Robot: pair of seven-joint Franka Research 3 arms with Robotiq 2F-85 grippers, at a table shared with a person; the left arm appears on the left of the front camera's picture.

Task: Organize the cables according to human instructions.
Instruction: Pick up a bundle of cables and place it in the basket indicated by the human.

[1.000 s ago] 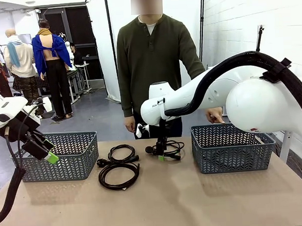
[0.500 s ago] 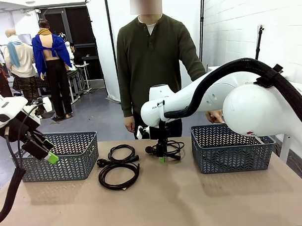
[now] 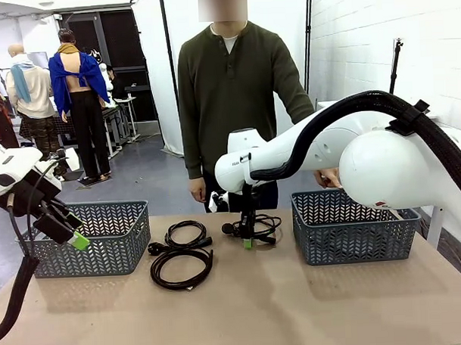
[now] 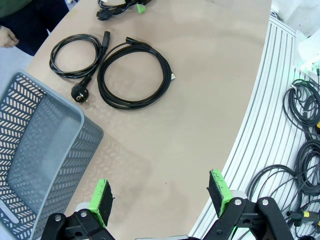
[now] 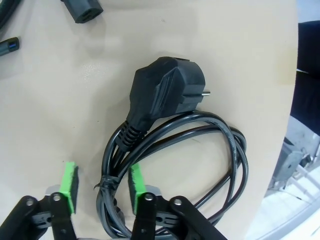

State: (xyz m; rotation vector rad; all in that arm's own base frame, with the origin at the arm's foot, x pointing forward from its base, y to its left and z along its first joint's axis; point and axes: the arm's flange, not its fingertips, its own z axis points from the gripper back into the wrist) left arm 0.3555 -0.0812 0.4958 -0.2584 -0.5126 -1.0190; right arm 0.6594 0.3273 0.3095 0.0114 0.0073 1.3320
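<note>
The right arm has sunk a little, and the right gripper (image 5: 102, 187) has narrowed. Its pads (image 5: 69, 186) stand half apart around a cable (image 5: 165, 95) at the frame's bottom, not yet clamped. The left gripper (image 4: 160, 197) is wide and empty. Two other cables (image 3: 180, 254) lie centre-left.

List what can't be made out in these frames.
- Right basket contents: front view, its near wall hides the inside.
- Cable under the right gripper: in the right wrist view the bottom edge cuts off its lower loop; in the front view the gripper covers its middle.
- Person's hand at that basket: front view, partly behind the right arm.
- Connector: right wrist view, cut off by the top edge.
</note>
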